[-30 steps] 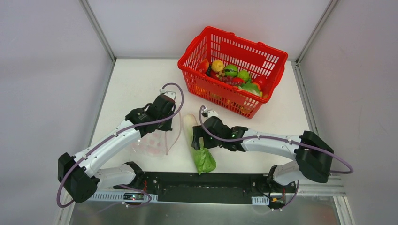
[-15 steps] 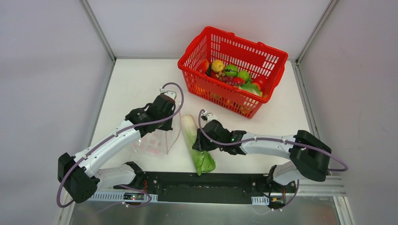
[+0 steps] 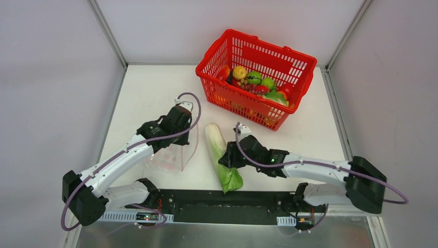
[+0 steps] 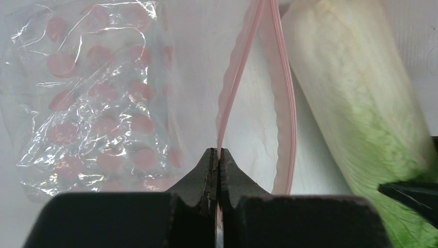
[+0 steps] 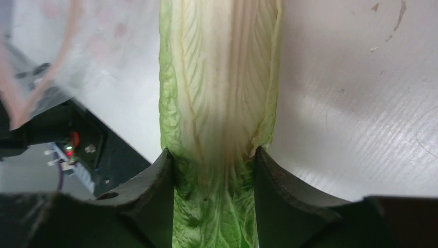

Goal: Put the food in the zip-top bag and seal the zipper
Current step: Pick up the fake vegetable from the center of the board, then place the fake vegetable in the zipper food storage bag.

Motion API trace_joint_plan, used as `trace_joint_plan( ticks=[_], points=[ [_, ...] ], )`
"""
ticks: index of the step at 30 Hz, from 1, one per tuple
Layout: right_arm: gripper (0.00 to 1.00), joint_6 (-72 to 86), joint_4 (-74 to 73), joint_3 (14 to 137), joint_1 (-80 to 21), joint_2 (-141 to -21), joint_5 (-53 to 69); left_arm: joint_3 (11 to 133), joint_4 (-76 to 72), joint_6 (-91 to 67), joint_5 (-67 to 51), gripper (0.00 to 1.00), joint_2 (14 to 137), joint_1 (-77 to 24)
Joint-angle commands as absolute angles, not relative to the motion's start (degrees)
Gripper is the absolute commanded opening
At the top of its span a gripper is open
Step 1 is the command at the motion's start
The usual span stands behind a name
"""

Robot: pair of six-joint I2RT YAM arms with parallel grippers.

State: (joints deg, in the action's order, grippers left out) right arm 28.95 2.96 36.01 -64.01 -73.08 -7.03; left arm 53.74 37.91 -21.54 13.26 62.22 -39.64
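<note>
Right wrist view: the right gripper (image 5: 214, 163) is clamped across the cabbage (image 5: 219, 77) where green meets pale. The cabbage sits just beside the zip-top bag (image 4: 93, 103), still outside it. The left gripper (image 4: 217, 155) pinches one lip of the zipper (image 4: 233, 77), and the mouth gapes. Recommended: lead the pale end in and hold that lip raised. The right arm reaches low and leftward; the left arm bends down over the bag.

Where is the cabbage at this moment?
In the top view, the cabbage is near the middle of the table, right of the clear bag and on the near side of the red basket, gripped by the right arm's jaws.
</note>
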Motion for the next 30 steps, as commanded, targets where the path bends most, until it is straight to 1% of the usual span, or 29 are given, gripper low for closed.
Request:
trace_joint_plan(
  ticks=[1,3,6,13,16,21,24,30],
  points=[
    [0.0,26.51,9.87,32.97,-64.07,-60.97,-3.88,53.37,36.46,-21.23,12.17,0.0,61.45,-39.2],
    [0.0,25.73,11.41,32.13,-64.04,-57.34,-0.85,53.66,36.23,-21.22,11.82,0.0,61.87,-39.2],
    [0.0,23.97,12.14,32.69,-64.14,-55.79,5.05,53.79,35.92,-21.27,11.14,0.0,61.9,-39.2],
    [0.0,23.06,17.04,34.33,-64.2,-62.25,15.93,53.6,35.6,-21.7,10.62,0.0,61.42,-39.2],
    [0.0,22.65,16.5,34.64,-64.25,-63.9,17.42,53.4,35.3,-21.88,10.46,0.0,60.8,-39.2],
    [0.0,20.8,10.3,35.4,-64.25,-62.23,12.92,53.52,35.8,-21.54,10.92,0.0,60.04,-39.2],
    [0.0,18.86,7.47,36.62,-64.24,-61.68,12.96,53.75,35.66,-20.7,9.76,0.0,59.79,-39.2],
    [0.0,16.27,-3.51,42.98,-64.25,-68.7,12.49,54.08,34.48,-18.24,4.89,0.0,59.64,-39.71]
  ],
)
